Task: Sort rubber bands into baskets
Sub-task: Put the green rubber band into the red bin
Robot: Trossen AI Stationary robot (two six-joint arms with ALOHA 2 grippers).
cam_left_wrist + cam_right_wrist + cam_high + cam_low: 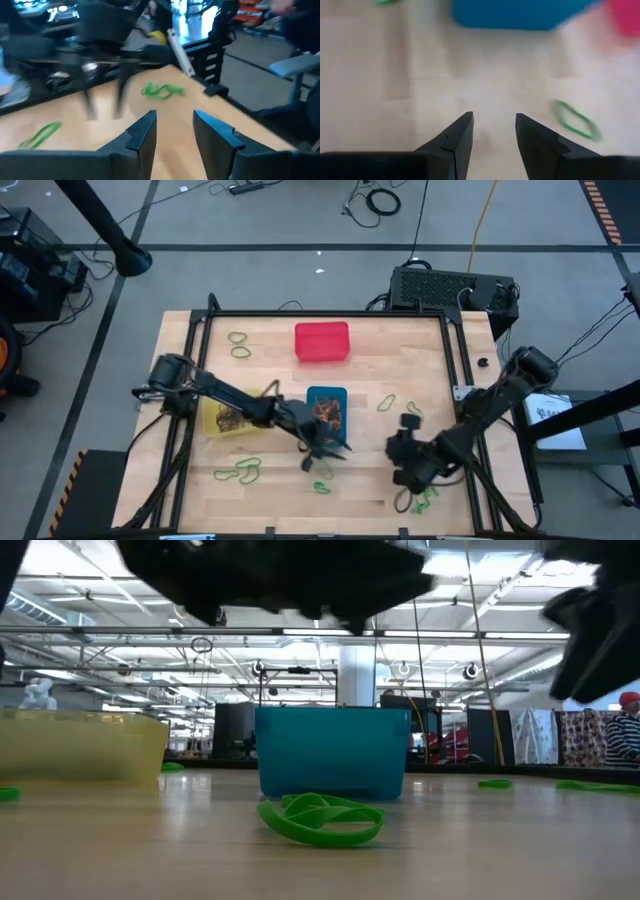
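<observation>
Both the left gripper (322,457) and the right gripper (404,463) hang parted and empty low in the high view, between picks; next likely means descending onto the thin green rubber-band loops (320,486) at the lower right of the table.

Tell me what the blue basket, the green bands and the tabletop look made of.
Blue basket: likely plastic, smooth opaque walls with a slight sheen. Green bands: probably rubber, thin flat loops lying limp and twisted. Tabletop: looks like wood, pale planks with visible seams, matte.
</observation>
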